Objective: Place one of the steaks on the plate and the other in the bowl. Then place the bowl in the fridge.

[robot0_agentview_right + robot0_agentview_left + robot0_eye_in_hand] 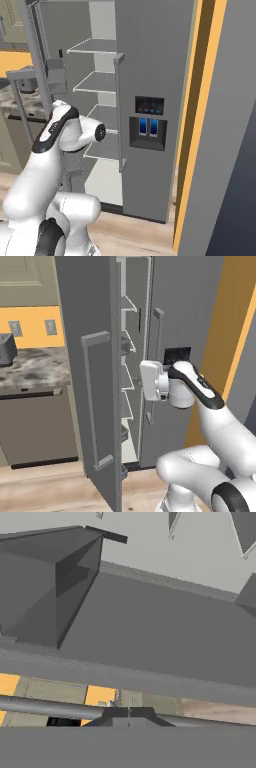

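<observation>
Item: fridge [155,60], tall dark grey two-door unit, standing past the right-hand end of the speckled bench [35,368]. Left door [92,381] swung wide, its long vertical handle [95,406] facing me in the left base view; right door [160,165] closed, carrying the dispenser [149,123] and its own handle [120,110]. Pale grey shelves [97,82] and door bins [47,587] visible inside, nothing on them that I can make out. Pincer [129,713]: closed, tips together, holding nothing, sitting close against the inner face of the open door with a handle bar [40,706] crossing just beneath it in the hand view; I cannot tell whether it touches the panel. Handling, in my judgement: the door is stiff, heavy and hinged, so it answers to a push or pull along its arc, not a lift; the handle is smooth and round, likely slippery, best taken mid-length with the tips across it. Steaks, plate and bowl: I cannot place them from here. I reckon the fridge stands ready to receive the bowl, a ceramic-looking piece I would treat as fragile.
</observation>
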### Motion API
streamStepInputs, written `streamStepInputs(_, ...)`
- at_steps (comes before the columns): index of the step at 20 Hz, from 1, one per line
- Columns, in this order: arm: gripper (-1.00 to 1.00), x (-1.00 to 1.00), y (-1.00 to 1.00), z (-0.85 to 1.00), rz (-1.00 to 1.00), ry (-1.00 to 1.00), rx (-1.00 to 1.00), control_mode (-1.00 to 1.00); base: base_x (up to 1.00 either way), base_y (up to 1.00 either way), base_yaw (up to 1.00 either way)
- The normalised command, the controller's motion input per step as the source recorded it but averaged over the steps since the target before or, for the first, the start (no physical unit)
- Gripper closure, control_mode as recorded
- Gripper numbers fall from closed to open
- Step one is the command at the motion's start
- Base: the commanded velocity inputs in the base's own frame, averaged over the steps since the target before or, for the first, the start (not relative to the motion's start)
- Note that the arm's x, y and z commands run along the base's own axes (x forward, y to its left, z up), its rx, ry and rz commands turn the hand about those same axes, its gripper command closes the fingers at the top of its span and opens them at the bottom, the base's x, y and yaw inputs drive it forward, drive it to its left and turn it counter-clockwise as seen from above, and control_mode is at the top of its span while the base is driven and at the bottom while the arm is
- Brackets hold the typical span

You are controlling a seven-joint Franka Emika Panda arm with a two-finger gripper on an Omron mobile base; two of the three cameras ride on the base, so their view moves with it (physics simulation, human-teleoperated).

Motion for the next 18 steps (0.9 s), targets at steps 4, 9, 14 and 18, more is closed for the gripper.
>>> streamStepInputs(4, 1.00, 0.49, 0.15, -0.02, 0.15, 0.34, 0.03, -1.00, 0.00, 0.00, 0.00)
streamStepInputs(9, 1.00, 0.47, 0.16, 0.00, 0.20, 0.26, 0.01, -1.00, 0.00, 0.00, 0.00)
streamStepInputs(14, 1.00, 0.42, 0.23, -0.16, 0.18, 0.15, 0.05, -1.00, 0.00, 0.00, 0.00)
streamStepInputs(18, 1.00, 0.40, 0.03, -0.54, 0.14, 0.03, 0.11, -1.00, 0.00, 0.00, 0.00)
